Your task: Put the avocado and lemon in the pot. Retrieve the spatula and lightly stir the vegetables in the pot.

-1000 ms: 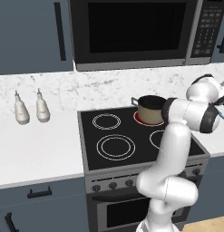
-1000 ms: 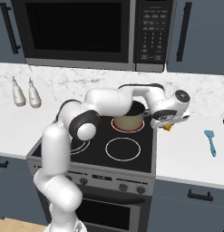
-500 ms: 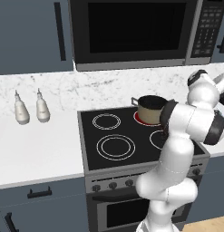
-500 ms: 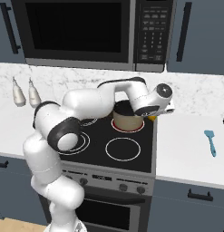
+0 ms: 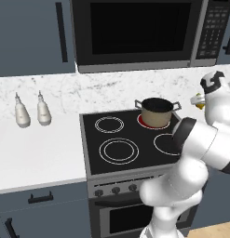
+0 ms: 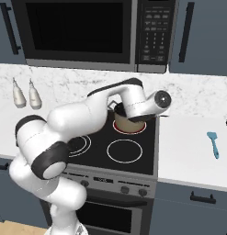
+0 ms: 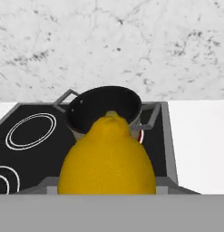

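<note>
The yellow lemon (image 7: pixel 107 158) looms large in the hand view, where my gripper is shut on it. From the left base view the gripper (image 5: pixel 201 98) hangs right of the stove with a bit of the lemon (image 5: pixel 199 103) showing. The tan pot (image 7: pixel 104 108) with its dark inside stands ahead of the lemon on the back right burner; it is also the pot (image 5: pixel 157 111) in the left base view and the pot (image 6: pixel 128 123) partly behind my hand in the right base view. The teal spatula (image 6: pixel 213 144) lies on the right counter. The avocado is hidden.
The black stovetop (image 5: pixel 121 139) has several burners; the one under the pot glows red. Two pale bottles (image 5: pixel 30 110) stand at the back of the left counter. A microwave (image 5: pixel 135 32) hangs above the stove. The marble wall (image 7: pixel 113 45) rises behind the pot.
My hand has risen and swung from beside the stove's right edge toward the pot, carrying the lemon with it. Pot and spatula have stayed in place.
</note>
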Robot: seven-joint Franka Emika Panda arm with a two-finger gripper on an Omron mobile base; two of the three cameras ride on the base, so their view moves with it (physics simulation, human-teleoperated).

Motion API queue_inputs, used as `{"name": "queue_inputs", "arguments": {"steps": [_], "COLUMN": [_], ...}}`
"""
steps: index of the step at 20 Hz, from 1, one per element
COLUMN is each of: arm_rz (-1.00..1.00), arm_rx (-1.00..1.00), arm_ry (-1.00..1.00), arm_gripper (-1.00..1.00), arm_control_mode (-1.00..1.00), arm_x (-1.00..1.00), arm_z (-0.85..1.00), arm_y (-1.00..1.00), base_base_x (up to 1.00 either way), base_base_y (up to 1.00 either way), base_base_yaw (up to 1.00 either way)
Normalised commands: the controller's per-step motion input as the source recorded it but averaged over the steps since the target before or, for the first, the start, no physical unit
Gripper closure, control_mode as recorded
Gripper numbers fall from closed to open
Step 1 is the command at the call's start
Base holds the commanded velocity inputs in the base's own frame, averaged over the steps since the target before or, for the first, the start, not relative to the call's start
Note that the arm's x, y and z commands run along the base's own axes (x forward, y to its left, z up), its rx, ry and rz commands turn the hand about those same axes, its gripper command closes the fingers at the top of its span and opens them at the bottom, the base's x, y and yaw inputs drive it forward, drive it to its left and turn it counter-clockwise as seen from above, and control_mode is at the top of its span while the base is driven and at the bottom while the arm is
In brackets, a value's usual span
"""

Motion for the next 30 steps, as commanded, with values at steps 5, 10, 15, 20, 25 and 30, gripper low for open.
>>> {"name": "queue_inputs", "arguments": {"steps": [5,10,15,20,25,30], "arm_rz": [-0.23,-0.28,-0.14,-0.01,0.0,0.0], "arm_rx": [0.13,0.01,-0.03,-0.02,0.0,-0.01], "arm_ry": [-0.1,-0.03,0.11,0.14,0.11,0.13], "arm_gripper": [1.0,1.0,1.0,1.0,1.0,1.0], "arm_control_mode": [-1.0,-1.0,-1.0,-1.0,-1.0,-1.0], "arm_x": [-0.41,0.02,0.48,0.46,0.25,0.4], "arm_z": [0.12,0.04,0.15,0.0,-0.06,-0.18], "arm_y": [0.87,0.64,0.21,0.01,0.04,0.07], "base_base_x": [0.0,0.0,0.0,0.0,0.0,0.0], "base_base_y": [0.0,0.0,0.0,0.0,0.0,0.0], "base_base_yaw": [0.0,0.0,0.0,0.0,0.0,0.0]}}
